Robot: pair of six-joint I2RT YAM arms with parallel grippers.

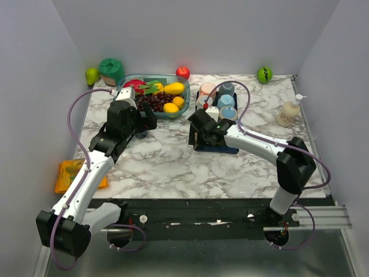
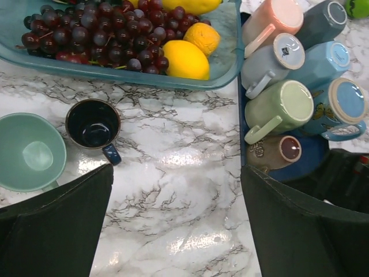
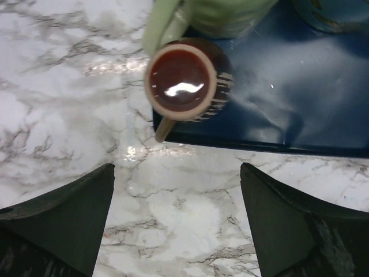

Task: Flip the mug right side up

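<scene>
The brown mug (image 3: 185, 81) sits bottom-up at the upper middle of the right wrist view, on the lower left corner of the blue tray (image 3: 288, 109). The right claw (image 3: 176, 184) is spread wide just below it, gripping nothing. The left claw (image 2: 176, 190) is also spread and empty, with a dark blue mug (image 2: 92, 124) upright at the middle left of its view.

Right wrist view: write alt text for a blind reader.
A brown mug stands at the corner of a blue tray, handle jutting over the marble table, a green mug behind it. The open end effector hovers above.
</scene>
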